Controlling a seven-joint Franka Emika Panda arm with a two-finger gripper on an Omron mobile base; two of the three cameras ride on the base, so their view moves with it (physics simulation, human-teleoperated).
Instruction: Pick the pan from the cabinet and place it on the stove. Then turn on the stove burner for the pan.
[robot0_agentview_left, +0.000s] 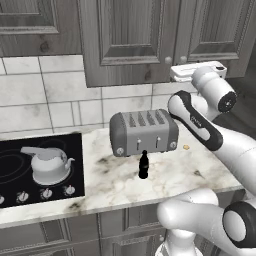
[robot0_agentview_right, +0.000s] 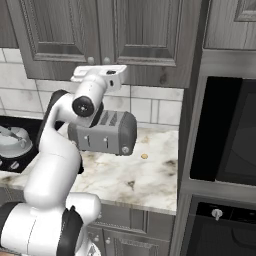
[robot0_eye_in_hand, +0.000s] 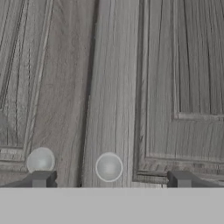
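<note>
We have our two-finger gripper (robot0_eye_in_hand: 109, 178) spread wide and empty just before the dark grey wood-grain wall cabinet (robot0_eye_in_hand: 113, 78), bracketing its round silver right-door knob (robot0_eye_in_hand: 108, 167). Both doors are shut, so the pan presumably sits hidden inside (we cannot see it), well apart from the flat black glass cooktop (robot0_agentview_left: 20, 155).

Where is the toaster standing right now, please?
The toaster stands on the marble counter against the tiled wall, right of the stove and kettle, with a small dark bottle just in front.

White arm (robot0_agentview_left: 235, 150), glossy rounded links, black joint bands, round dark end caps; hand (robot0_eye_in_hand: 109, 179) with small grey fingertips (robot0_eye_in_hand: 40, 178).
</note>
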